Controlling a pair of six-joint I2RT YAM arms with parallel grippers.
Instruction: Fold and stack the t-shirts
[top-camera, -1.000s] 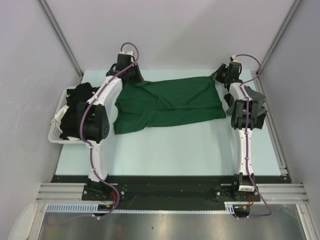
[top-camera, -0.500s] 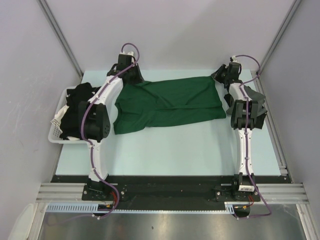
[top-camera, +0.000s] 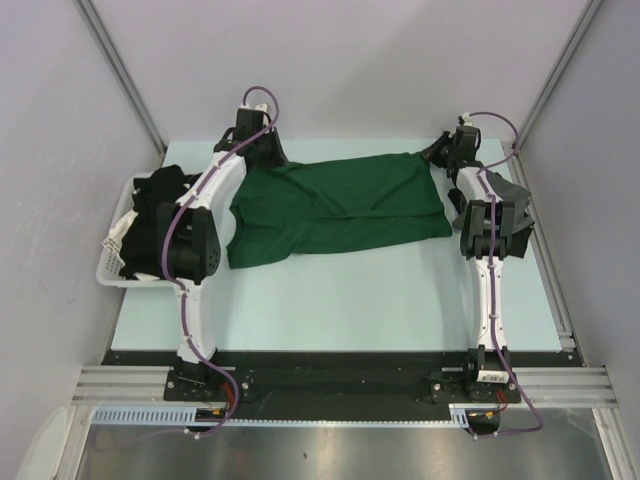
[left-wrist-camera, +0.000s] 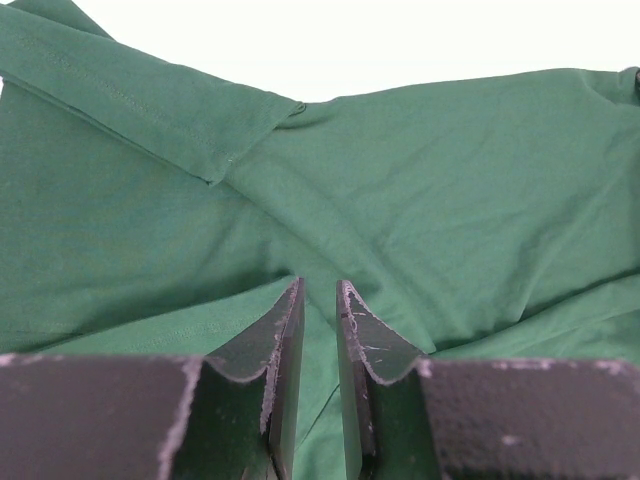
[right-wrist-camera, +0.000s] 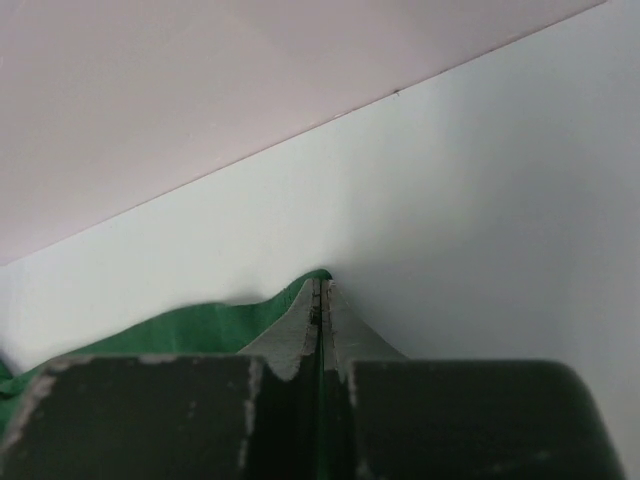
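One pale counter carries the dark green t-shirt, spread flat across its far half, ready for folding. Right end effector is clamped on its far right corner; left end effector, narrow at the far left, may pinch cloth, but I cannot tell.

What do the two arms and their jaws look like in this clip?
Left arm and right arm: white curved links, black joint housings, a purple cable looping along each. The jaws are dark, wedge-shaped, tapering to thin tips, with pale scuffs along their edges.
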